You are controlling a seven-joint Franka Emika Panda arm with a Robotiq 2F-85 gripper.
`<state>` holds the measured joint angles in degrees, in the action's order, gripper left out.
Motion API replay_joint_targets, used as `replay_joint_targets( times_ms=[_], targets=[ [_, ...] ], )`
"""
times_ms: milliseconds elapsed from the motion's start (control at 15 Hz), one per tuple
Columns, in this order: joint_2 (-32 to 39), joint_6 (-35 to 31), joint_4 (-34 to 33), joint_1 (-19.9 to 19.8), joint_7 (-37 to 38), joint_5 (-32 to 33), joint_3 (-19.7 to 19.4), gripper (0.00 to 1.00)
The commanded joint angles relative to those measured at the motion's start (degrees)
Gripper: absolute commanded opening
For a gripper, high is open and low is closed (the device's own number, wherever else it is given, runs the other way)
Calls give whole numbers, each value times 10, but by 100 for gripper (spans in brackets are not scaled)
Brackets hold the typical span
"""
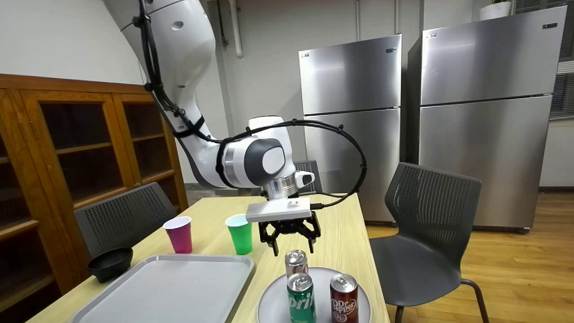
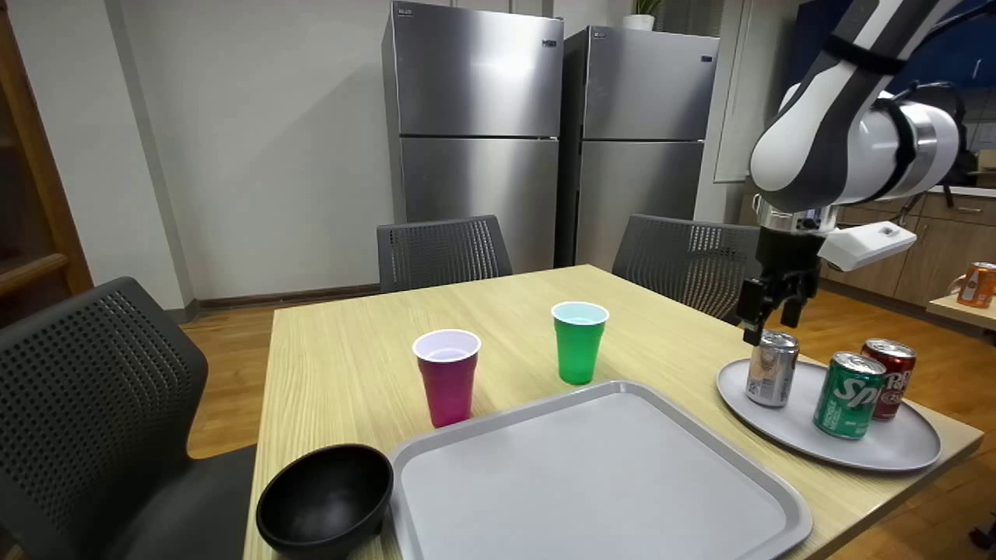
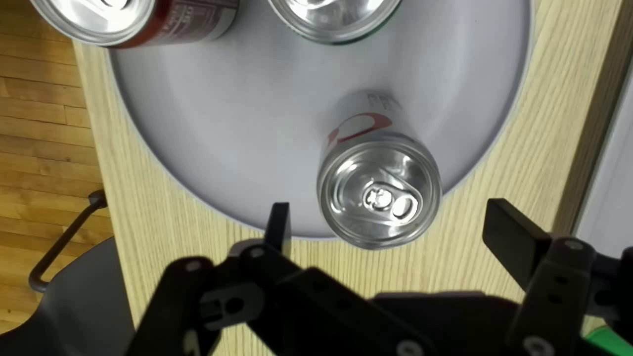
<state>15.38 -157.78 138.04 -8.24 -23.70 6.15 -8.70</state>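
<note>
Plainly, the silver can (image 2: 772, 372) stands top upward, long axis vertical, near the spread pincer (image 1: 293, 253).

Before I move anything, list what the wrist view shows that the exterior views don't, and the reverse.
Only the wrist view: a clear look down at the pull tab on the silver can.
Only the exterior views: the magenta cup, black bowl, two refrigerators and white arm, each in both.
Shared: the silver can, Sprite can (mostly its lid from the wrist), Dr Pepper can, round plate, gray tray, table and open fingers; a green patch in the wrist view is probably the green cup.
</note>
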Motion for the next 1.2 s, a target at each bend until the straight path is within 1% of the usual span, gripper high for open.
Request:
replay_joint_targets(
  times_ms=[0,533,1133],
  targets=[
    [12,-5,-10,-8,24,18,4,100],
    [23,-8,-7,-5,37,38,-6,100],
    [38,-6,-5,-4,45,49,-7,100]
  ],
)
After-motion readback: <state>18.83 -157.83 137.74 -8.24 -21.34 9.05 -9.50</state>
